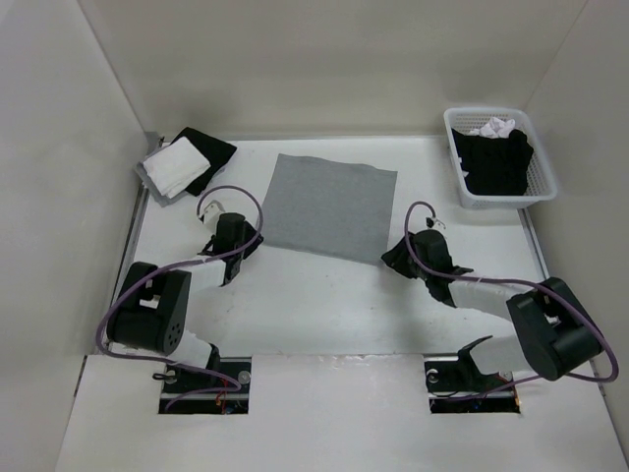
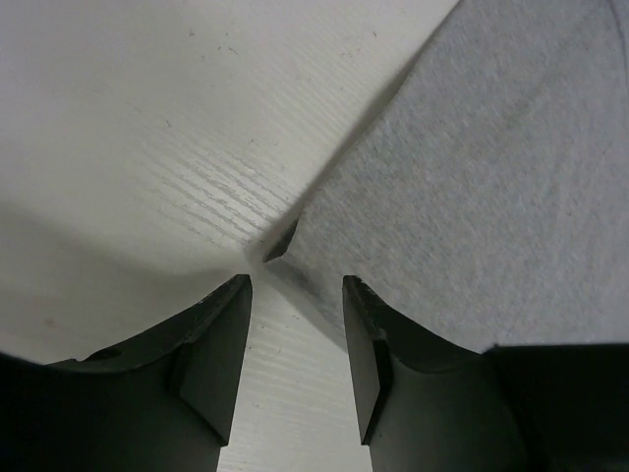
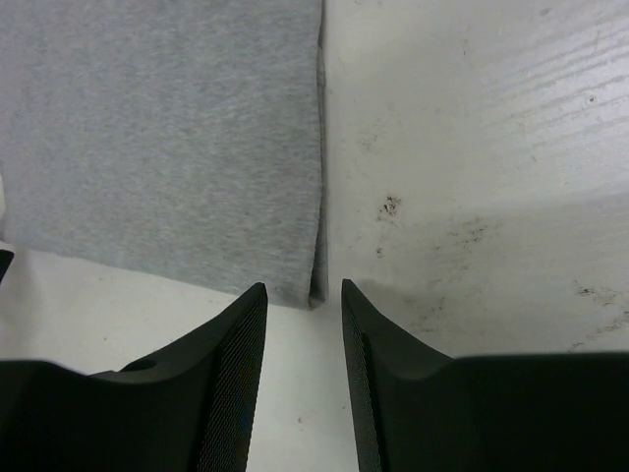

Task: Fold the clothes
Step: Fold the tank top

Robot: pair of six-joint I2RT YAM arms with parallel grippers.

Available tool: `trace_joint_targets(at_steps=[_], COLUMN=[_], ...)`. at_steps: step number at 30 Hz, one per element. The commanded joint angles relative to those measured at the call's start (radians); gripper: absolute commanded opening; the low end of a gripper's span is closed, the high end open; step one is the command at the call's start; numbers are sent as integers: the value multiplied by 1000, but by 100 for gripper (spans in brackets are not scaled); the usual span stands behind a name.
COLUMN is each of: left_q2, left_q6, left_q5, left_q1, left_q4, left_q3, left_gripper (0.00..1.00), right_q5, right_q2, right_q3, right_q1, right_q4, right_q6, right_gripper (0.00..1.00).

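On the white table (image 1: pixel 324 295) the grey top (image 1: pixel 329 206) lies flat as a smooth folded rectangle between the two arms, probably so that its near corners are within reach. The left gripper (image 2: pixel 295 285) and the right gripper (image 3: pixel 305 290) each sit just short of a near corner, jaws parted, holding nothing. No brand, label or writing is readable.

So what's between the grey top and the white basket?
Nothing, just bare table between the grey top and the white basket. The top camera shows it.
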Motion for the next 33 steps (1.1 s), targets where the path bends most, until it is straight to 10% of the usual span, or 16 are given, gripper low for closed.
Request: trace_joint_targets(at_steps=[1,12,19,24,33], left_q2=[60,128,102,-187,-1010], left_q6=[-23,-34,-55,-51,32], left_q5=[37,50,66,100,56], left_q1=[9,14,21,23,-52], left_q4=[74,80,85,10,-669], left_q3=[13,33,27,-39,110], left_gripper=[40,26,2,0,0], right_q5=[2,-95,-76,-44,243], right_q2=[30,150,122,-146,-916], right_q3=[-4,22,6,-6,195], right_q1=[7,-8,-10,36,419], right_q4=[82,117,187,48,-759], right_q6=[43,109,138,92,70], right_gripper=[40,35,2,0,0])
